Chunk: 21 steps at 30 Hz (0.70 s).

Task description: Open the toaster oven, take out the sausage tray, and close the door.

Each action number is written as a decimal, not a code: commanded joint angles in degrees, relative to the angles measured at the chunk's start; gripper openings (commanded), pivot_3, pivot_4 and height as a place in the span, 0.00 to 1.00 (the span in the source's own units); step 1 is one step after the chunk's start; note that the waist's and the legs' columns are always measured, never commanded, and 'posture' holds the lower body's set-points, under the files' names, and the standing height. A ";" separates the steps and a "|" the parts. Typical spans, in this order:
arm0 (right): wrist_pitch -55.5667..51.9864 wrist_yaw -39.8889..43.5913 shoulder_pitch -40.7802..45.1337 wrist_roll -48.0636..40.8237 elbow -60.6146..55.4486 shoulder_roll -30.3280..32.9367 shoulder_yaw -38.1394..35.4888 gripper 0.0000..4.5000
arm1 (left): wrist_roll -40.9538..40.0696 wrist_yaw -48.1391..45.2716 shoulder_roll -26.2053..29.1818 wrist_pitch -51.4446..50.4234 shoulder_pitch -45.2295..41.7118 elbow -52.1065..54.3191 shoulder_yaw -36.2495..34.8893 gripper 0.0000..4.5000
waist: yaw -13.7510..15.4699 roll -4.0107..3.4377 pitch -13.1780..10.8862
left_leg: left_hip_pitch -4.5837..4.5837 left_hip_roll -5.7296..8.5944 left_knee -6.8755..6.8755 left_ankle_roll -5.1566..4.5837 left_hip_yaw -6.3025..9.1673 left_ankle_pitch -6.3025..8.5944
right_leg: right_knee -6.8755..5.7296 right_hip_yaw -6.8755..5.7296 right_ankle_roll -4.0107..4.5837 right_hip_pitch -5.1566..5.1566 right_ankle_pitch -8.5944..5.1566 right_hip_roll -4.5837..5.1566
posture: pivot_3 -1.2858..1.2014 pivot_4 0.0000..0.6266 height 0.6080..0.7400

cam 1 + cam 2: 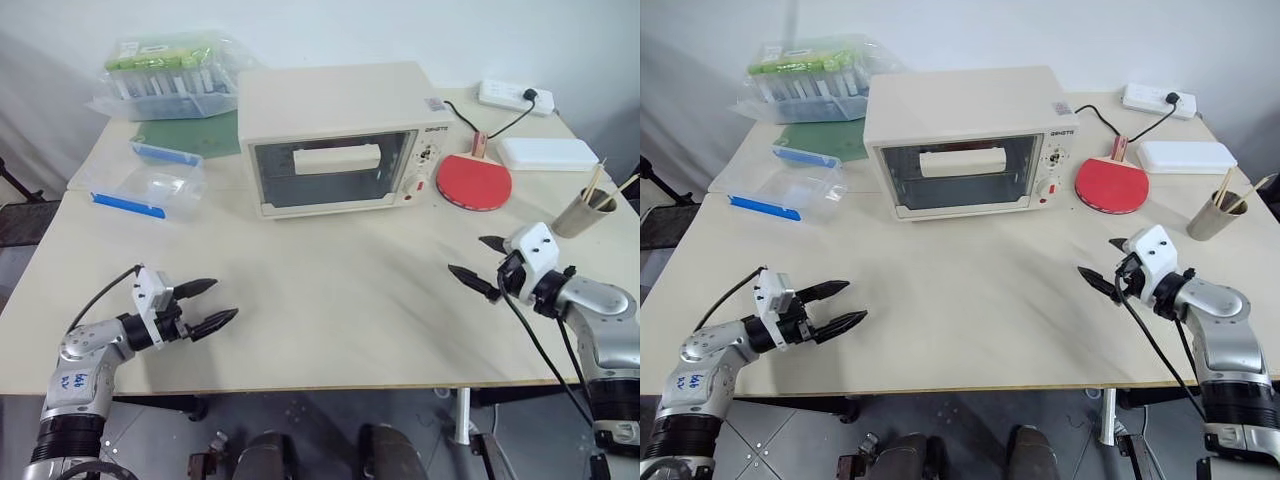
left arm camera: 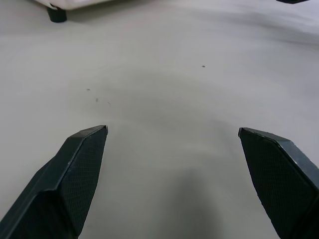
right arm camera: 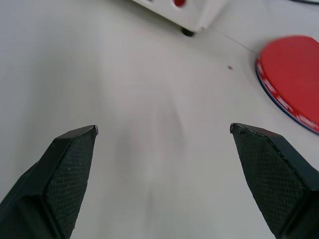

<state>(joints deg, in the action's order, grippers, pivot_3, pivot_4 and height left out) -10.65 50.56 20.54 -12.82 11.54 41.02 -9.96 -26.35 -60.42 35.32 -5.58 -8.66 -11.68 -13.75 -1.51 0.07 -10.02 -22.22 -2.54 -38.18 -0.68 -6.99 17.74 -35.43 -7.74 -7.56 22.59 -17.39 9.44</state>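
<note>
- From the left eye view I see a pale cream surface [image 1: 330, 300] set against a white wall, with grey floor tiles below its near edge.
- The toaster oven [image 1: 335, 135] stands toward the far edge, about mid-width, its door [image 1: 330, 172] closed and the cream bar handle [image 1: 337, 158] across the glass. I cannot make out the sausage tray behind the glass.
- By the far left corner I see a bag of green-capped tubes [image 1: 170, 75], a green mat [image 1: 190, 135] and, nearer, a clear blue-edged plastic box [image 1: 150, 180].
- Right of the oven lie a red paddle [image 1: 473, 180] and a white flat box [image 1: 547, 153]; a power strip [image 1: 515, 96] sits at the far right corner and a cup of sticks [image 1: 585, 212] near the right edge.
- My left hand [image 1: 212, 303] hovers near the near-left corner, released and empty; my right hand [image 1: 478, 262] is near the right edge, likewise spread and empty. Both are well apart from the oven.
- The right eye view gives me the same layout.
- In the left wrist view both fingers [image 2: 75, 184] stand wide over bare surface, an oven foot [image 2: 57, 15] beyond.
- In the right wrist view the fingers [image 3: 65, 179] are spread, with the paddle and the oven's lower corner [image 3: 192, 17] ahead.
</note>
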 commanded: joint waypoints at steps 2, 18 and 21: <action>-1.65 2.14 0.79 -1.44 -2.02 1.66 0.12 0.99 | -0.24 1.07 0.93 -0.38 1.07 3.58 -1.22 1.00 | 0.10 0.00 0.00 | 0.00 0.00 0.00 0.00 0.00 0.00 | 0.00 0.00 0.00 0.00 0.00 0.00 | 0.52 0.24 1.00; -8.35 10.76 28.38 -2.36 7.30 -5.31 11.76 0.99 | -3.07 10.02 -1.34 -5.59 -3.21 10.13 -3.10 1.00 | -0.17 0.02 -0.01 | -0.01 -0.05 -0.06 0.02 -0.16 0.02 | -0.04 0.13 0.01 0.10 0.00 -0.04 | 0.52 0.24 1.00; -3.55 13.26 35.31 -0.44 15.94 -7.70 13.89 0.99 | -4.02 9.61 -1.79 -5.47 -2.97 10.95 -3.52 1.00 | -0.12 0.02 -0.01 | -0.01 -0.05 -0.03 0.03 -0.18 0.03 | -0.09 0.11 0.01 0.12 0.00 -0.04 | 0.52 0.24 1.00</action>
<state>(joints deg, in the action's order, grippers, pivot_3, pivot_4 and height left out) -17.79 62.03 53.47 -14.16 23.72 34.02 3.64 -28.83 -50.31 33.76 -11.89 -12.00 -2.66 -15.58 -1.63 0.09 -10.03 -22.24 -2.59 -38.20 -0.64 -7.19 17.78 -35.52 -7.64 -7.56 22.72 -17.40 9.41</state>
